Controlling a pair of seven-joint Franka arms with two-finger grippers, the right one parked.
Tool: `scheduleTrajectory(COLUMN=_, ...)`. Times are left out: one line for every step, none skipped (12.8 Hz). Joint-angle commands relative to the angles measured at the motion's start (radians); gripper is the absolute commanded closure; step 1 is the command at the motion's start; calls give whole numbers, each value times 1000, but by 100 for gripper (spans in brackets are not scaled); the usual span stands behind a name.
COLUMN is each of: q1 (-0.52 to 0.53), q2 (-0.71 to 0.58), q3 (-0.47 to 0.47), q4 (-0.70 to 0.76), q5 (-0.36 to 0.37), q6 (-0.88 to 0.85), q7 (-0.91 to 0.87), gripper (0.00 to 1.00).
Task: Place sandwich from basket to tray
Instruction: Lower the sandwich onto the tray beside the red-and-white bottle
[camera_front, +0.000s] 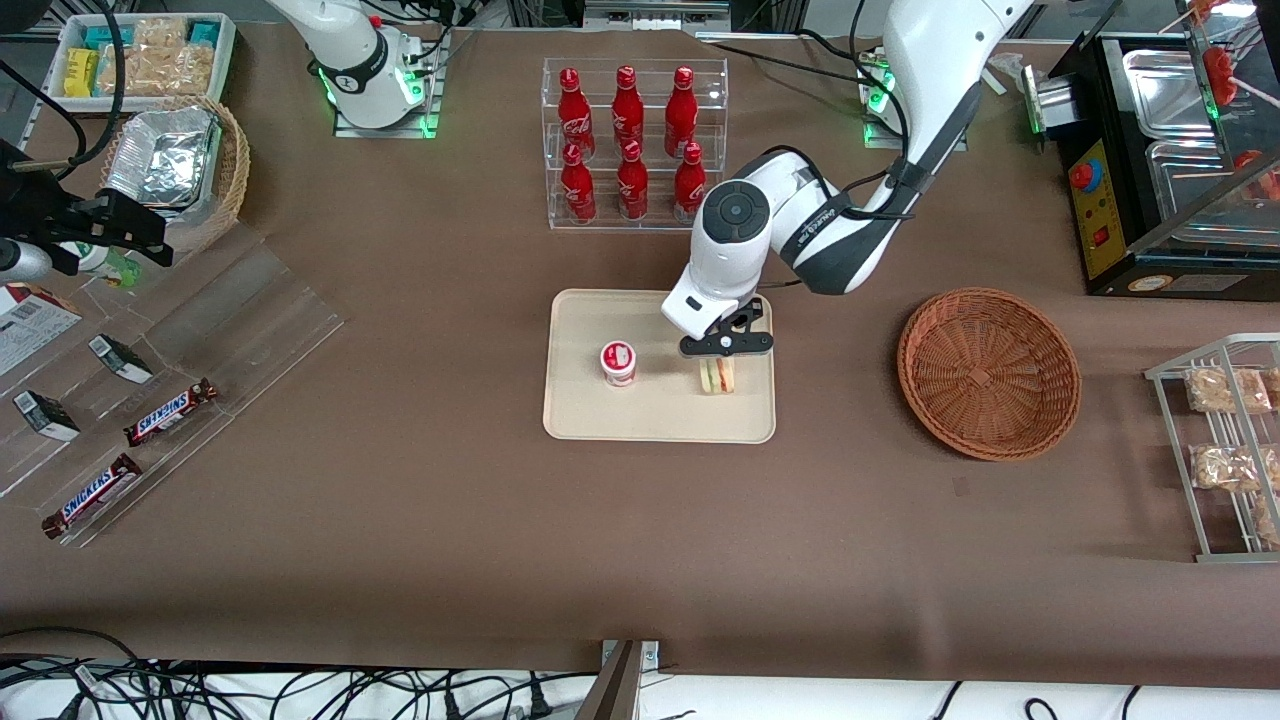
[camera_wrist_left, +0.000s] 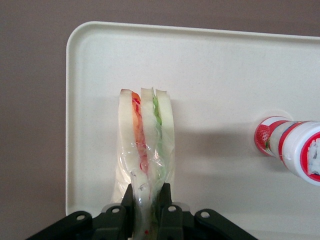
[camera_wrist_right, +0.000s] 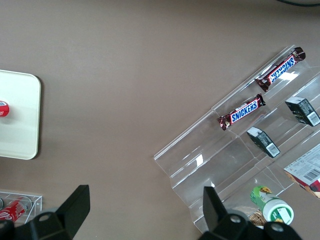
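Sandwich (camera_wrist_left: 146, 137) is held on edge just above the tray (camera_front: 600, 420), cut side up, beside a small red-and-white cup (camera_front: 619, 362). Tool (camera_wrist_left: 148, 200) directly above it, fingers closed on the wrapped end, apparently keeping the wedge upright until release. Basket (camera_front: 988, 372) lies empty toward the working arm's end of the counter (camera_front: 400, 520).
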Motion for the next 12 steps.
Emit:
scheduleTrajectory(q1=-14, q2=62, q3=6, q4=74, q5=57, q6=0, q7=-27, gripper=78)
scheduleTrajectory(q1=-18, q2=69, q3=6, q4=83, q5=71, q6=0, q7=-50, gripper=78)
scheduleTrajectory(q1=-18, q2=73, q3=6, q4=85, q5=90, q6=0, q7=-56, gripper=78)
scheduleTrajectory(q1=-18, q2=74, q3=6, q4=85, q5=93, q6=0, q7=-56, gripper=78)
scheduleTrajectory(q1=-18, q2=79, q3=6, q4=86, q5=93, q6=0, q7=-56, gripper=78)
scheduleTrajectory(q1=-19, q2=83, q3=6, q4=86, q5=93, q6=0, q7=-56, gripper=78)
scheduleTrajectory(q1=-21, q2=88, q3=6, q4=86, q5=93, q6=0, q7=-56, gripper=78)
scheduleTrajectory(q1=-21, q2=89, q3=8, q4=86, q5=94, q6=0, q7=-56, gripper=78)
scheduleTrajectory(q1=-22, q2=91, q3=8, q4=88, q5=94, q6=0, q7=-56, gripper=77)
scheduleTrajectory(q1=-27, q2=91, q3=8, q4=86, q5=93, q6=0, q7=-56, gripper=77)
scheduleTrajectory(q1=-27, q2=96, q3=8, q4=88, q5=93, q6=0, q7=-56, gripper=77)
scheduleTrajectory(q1=-27, q2=96, q3=8, q4=88, q5=91, q6=0, q7=-56, gripper=76)
